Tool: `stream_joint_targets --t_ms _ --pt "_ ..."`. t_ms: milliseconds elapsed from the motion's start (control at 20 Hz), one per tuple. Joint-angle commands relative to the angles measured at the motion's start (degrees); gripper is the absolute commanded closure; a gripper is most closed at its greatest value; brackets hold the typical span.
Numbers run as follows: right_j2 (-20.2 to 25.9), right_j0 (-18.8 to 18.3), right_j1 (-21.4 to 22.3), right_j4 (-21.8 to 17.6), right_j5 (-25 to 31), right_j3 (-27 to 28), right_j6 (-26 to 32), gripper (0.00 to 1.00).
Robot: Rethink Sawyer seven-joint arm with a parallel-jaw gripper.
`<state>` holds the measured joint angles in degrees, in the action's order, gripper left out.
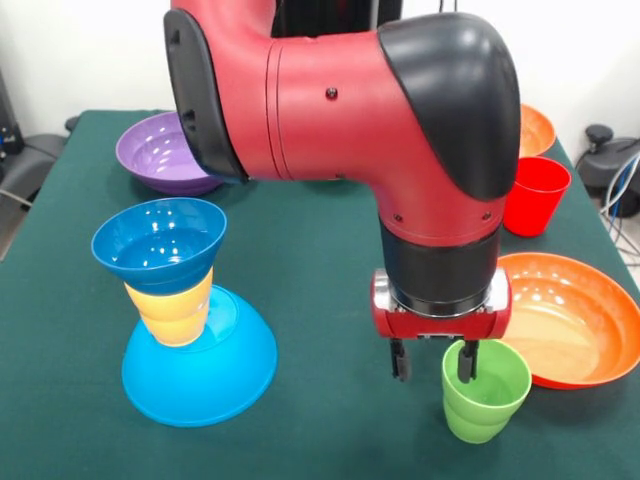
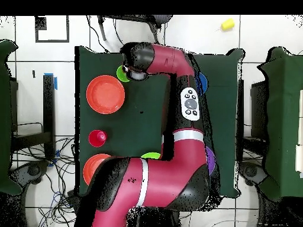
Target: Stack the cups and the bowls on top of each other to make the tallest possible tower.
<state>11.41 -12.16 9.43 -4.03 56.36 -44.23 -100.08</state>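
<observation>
Tower [image 1: 185, 320]: sits on the green desk [image 1: 310, 290], left-front in the front view. big light blue bowl [image 1: 215, 375] upside down as the base, yellow cup [image 1: 172, 308] standing on it, small dark blue bowl [image 1: 160, 243] on top w/ mouth up. whole pile looks a bit tilted

Green cup [image 1: 487, 391]: upright on the desk, front-right in front view, just beside the wide orange bowl [image 1: 560, 315]. overhead only a green sliver [image 2: 122, 73] shows past the arm's end

Gripper [image 1: 434, 362]: straight down over the green cup. jaws are apart, one finger [image 1: 467, 360] dips inside the cup mouth, the other [image 1: 399, 360] hangs outside the rim on the left. can't tell if either pad actually touches the wall, doesn't look clamped

Arm [image 1: 340, 100]: big red & black elbow fills the top-middle of the front view, blocks a lot of the desk behind it

Red cup [image 1: 534, 194]: upright, right side, further back than the wide orange bowl, apart from it

2nd orange bowl [image 1: 535, 130]: behind the red cup at the far right corner, mostly hidden by arm

Purple bowl [image 1: 163, 152]: far left, mouth up, partly behind the arm

Overhead extras: another bit of green [image 2: 150, 155] peeks out by the arm near the robot base, prob a bowl but too covered to say
</observation>
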Motion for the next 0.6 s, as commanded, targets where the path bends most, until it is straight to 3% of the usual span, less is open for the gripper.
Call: stream_joint_targets --t_ms 50,600 --pt "7.4 -0.6 -1.8 0.4 -3.0 -1.8 6.5 0.0" --pt "7.5 -0.3 -5.9 -1.4 -4.0 2.5 6.6 0.0"
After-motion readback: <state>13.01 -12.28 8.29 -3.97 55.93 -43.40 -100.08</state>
